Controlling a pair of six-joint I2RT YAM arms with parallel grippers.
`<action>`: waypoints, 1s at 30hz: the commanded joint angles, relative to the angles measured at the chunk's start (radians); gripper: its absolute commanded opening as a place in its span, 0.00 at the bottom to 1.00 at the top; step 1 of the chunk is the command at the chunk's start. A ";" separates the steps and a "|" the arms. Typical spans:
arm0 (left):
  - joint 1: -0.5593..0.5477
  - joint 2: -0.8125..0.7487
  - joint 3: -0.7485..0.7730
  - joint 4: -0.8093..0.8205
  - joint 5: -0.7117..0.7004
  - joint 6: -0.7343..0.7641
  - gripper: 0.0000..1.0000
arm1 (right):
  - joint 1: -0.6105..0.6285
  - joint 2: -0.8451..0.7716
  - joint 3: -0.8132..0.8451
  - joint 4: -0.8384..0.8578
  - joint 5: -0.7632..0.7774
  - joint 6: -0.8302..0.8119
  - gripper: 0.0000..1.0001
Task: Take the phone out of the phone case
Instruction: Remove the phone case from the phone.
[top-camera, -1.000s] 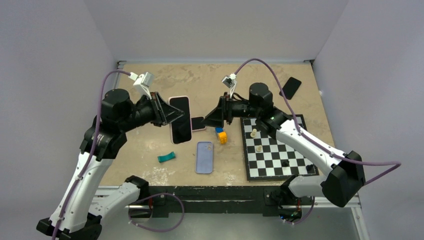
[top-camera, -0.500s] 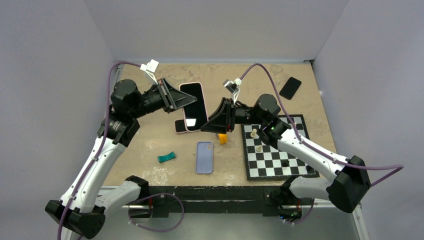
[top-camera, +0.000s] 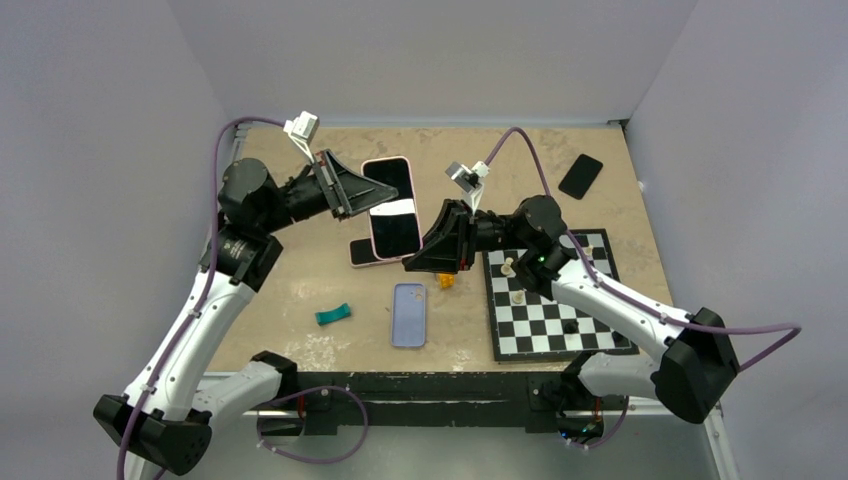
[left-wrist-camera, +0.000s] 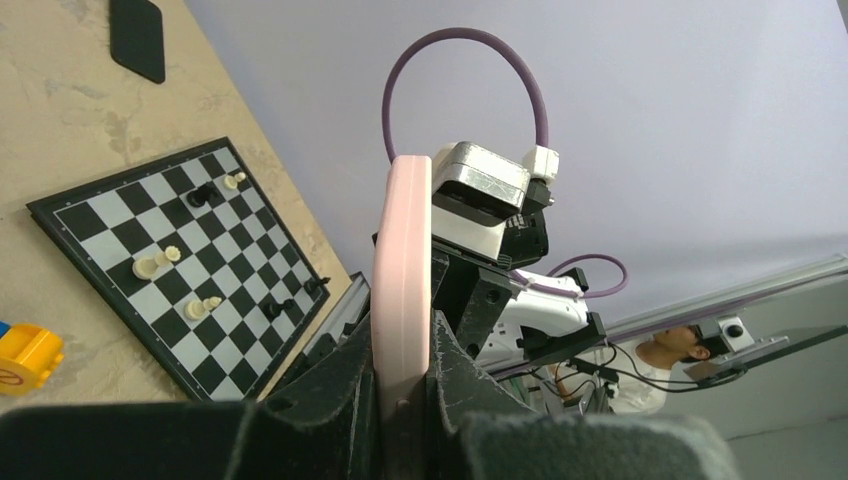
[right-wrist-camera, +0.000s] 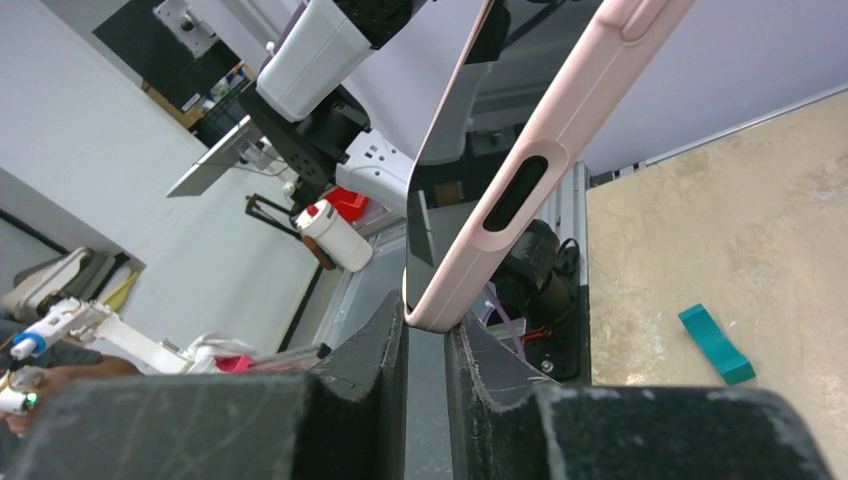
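Observation:
The phone (top-camera: 392, 200), dark screen up, sits in its pink phone case (top-camera: 372, 238) and hangs in the air above the table's middle. My left gripper (top-camera: 375, 200) is shut on the case's left long edge. In the left wrist view the pink case (left-wrist-camera: 402, 260) stands edge-on, pinched between the fingers (left-wrist-camera: 340, 390). My right gripper (top-camera: 412, 262) reaches in from the right and is shut on the case's near right corner. In the right wrist view that pink corner (right-wrist-camera: 440, 315) sits between the fingertips, and the screen (right-wrist-camera: 450, 130) shows beside the case's rim.
A black phone (top-camera: 362, 252) lies on the table under the held one. A lavender case (top-camera: 407, 314) and a teal piece (top-camera: 332, 315) lie nearer the front. Yellow and blue blocks (top-camera: 445, 280) sit beside the chessboard (top-camera: 555, 300). Another black phone (top-camera: 580, 176) lies at the back right.
My left arm has carried the cased phone back and to the right. My right gripper has followed it and closed from wide open onto its near corner.

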 joint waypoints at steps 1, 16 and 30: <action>0.005 -0.008 0.005 0.119 0.046 -0.053 0.00 | 0.000 0.026 0.057 0.066 -0.032 -0.027 0.29; 0.005 0.032 -0.157 0.507 0.124 -0.591 0.00 | 0.000 0.039 0.156 -0.085 -0.059 -0.445 0.00; 0.005 0.002 -0.249 0.700 0.040 -0.696 0.00 | 0.000 0.179 0.365 -0.168 0.047 -0.450 0.00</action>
